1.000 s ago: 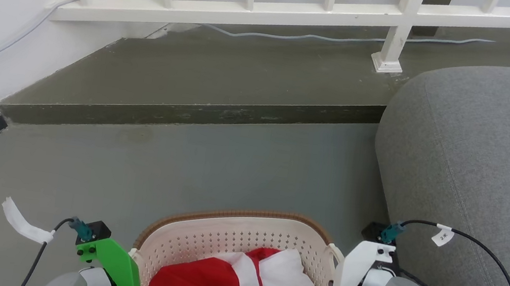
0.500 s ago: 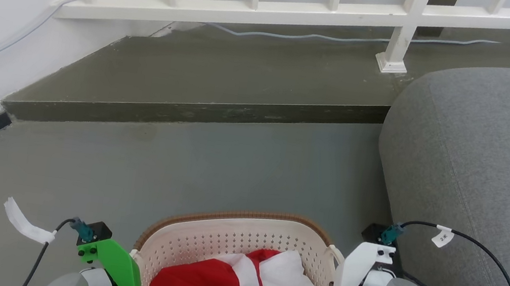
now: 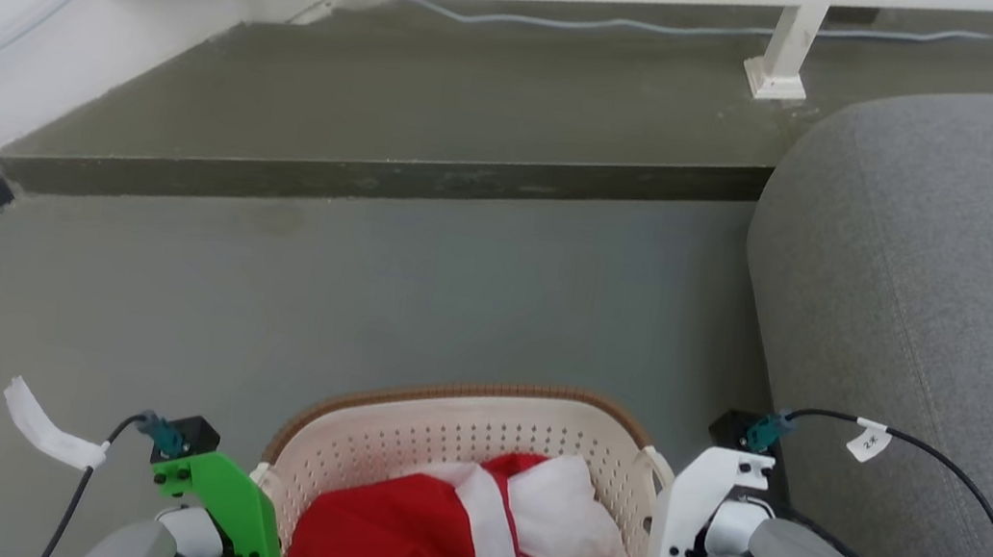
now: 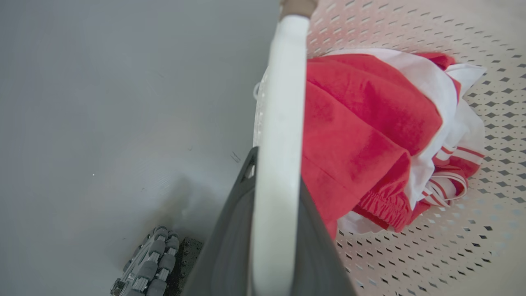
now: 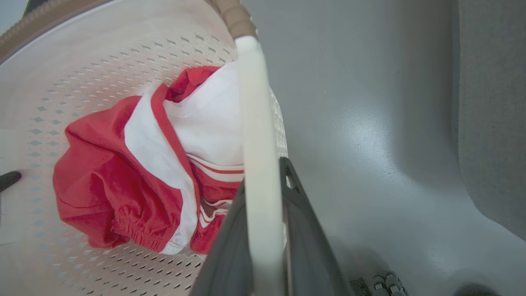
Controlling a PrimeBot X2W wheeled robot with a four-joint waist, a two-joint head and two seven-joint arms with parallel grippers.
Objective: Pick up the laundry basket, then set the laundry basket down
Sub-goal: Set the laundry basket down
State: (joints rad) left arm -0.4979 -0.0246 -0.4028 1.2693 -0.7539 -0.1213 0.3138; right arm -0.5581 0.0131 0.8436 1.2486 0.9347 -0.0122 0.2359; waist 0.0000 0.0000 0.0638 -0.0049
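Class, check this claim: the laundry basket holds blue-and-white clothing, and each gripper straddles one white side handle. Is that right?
Not quite. The clothing in the laundry basket is red and white, not blue and white, as the head view shows. The left gripper and right gripper do each straddle a white side handle.

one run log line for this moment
left gripper: shut on left handle | right gripper: shut on right handle | laundry basket: between grippers, clothing inside | sofa: right of basket
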